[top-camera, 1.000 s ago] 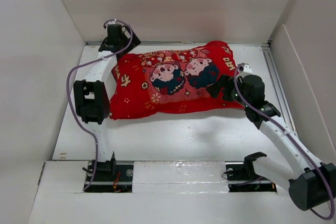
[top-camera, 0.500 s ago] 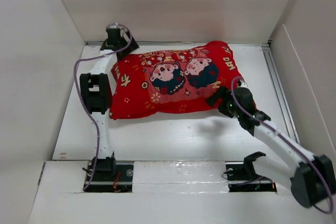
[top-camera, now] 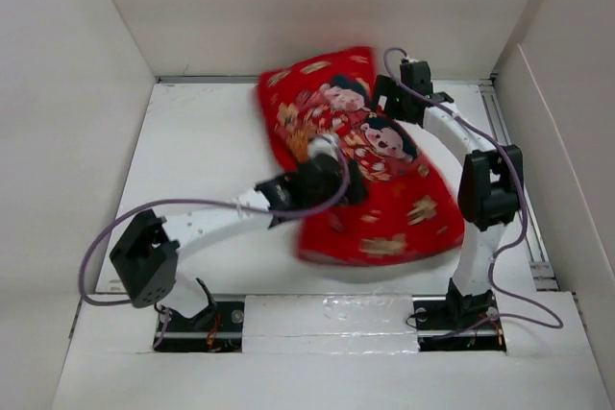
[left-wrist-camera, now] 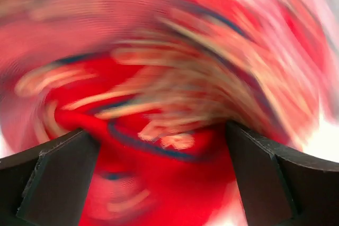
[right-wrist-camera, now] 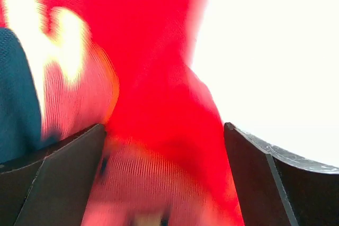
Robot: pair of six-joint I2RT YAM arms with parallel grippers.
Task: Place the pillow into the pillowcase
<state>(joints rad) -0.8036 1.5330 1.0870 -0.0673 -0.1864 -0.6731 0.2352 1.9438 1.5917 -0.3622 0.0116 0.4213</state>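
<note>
From above, the plump pillowcase lay slantwise on the table, no pillow showing, left gripper at its left edge, right gripper at its far end; both wrist views showed jaws spread wide over blurred red cloth, so with nothing gripped, a fast sweep could've knocked it askew.

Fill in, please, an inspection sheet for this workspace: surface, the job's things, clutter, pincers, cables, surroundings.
Surface: white table, no marks seen.
Job's things: red pillowcase lies diagonally and looks plump; pillow not seen on its own, perhaps inside, cannot confirm.
Clutter: nothing seen.
Pincers: left pincer open, over the case's middle; right pincer open, at the case's far edge; red fabric shows between the fingers of both, contact unclear because of blur.
Cables: purple cables run along both arms, looping loosely beside them.
Surroundings: white walls on three sides.
</note>
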